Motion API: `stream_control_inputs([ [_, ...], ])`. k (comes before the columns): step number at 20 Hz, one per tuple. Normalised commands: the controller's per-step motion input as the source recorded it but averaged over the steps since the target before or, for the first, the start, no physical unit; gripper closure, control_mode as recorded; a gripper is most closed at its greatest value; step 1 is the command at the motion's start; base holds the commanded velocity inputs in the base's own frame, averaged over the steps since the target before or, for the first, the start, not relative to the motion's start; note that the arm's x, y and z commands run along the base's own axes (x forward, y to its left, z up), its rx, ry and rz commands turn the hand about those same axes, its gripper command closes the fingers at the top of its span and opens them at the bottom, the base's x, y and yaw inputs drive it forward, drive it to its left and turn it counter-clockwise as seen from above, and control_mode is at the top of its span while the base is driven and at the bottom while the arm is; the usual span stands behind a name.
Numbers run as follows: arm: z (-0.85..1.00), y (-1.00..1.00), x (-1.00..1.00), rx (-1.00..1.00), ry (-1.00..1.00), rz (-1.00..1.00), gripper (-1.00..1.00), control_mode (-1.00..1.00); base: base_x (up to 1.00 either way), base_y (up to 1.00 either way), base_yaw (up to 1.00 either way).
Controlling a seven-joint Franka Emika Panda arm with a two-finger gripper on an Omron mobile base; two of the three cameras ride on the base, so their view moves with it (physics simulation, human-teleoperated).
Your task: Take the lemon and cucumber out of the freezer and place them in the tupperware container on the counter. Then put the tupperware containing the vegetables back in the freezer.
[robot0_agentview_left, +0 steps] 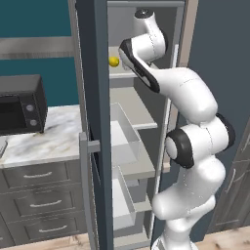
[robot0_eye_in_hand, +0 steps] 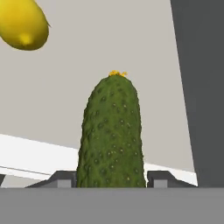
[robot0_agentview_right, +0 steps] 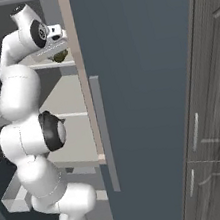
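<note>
Up on the freezer (robot0_agentview_left: 95,122) shelf, the gripper (robot0_eye_in_hand: 111,179) has its finger tips either side of the cucumber (robot0_eye_in_hand: 111,135), whose lower end is hidden behind the gripper's grey body; whether the pads touch it I cannot tell. The lemon (robot0_eye_in_hand: 22,24), partly cropped at the corner, lies nearby. From the right base view the arm hides most of the cucumber. No writing is legible.

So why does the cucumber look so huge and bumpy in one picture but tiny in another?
Hand view: the camera sits right against the cucumber, so it looms sharp, every bump clear, with the lemon cut off at the corner. Right base view: far off, it's a small dark blur by the hand.
</note>
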Motion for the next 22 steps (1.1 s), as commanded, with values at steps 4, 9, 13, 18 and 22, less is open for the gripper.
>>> stream_control_inputs([
  [4, 0.00, 0.00, -1.00, 0.15, -0.09, 0.00, 1.00, -1.00, 0.00, 0.00, 0.00],
  [9, -0.06, -0.03, -1.00, 0.16, -0.06, -0.01, 1.00, -1.00, 0.00, 0.00, 0.00],
  [13, -0.32, -0.14, -1.00, 0.12, -0.01, -0.05, 1.00, -1.00, 0.00, 0.00, 0.00],
  [18, -0.47, -0.20, -1.00, 0.09, 0.00, -0.05, 1.00, -1.00, 0.00, 0.00, 0.00],
  [22, -0.47, -0.20, -0.92, 0.02, 0.05, -0.06, 1.00, -1.00, 0.00, 0.00, 0.00],
])
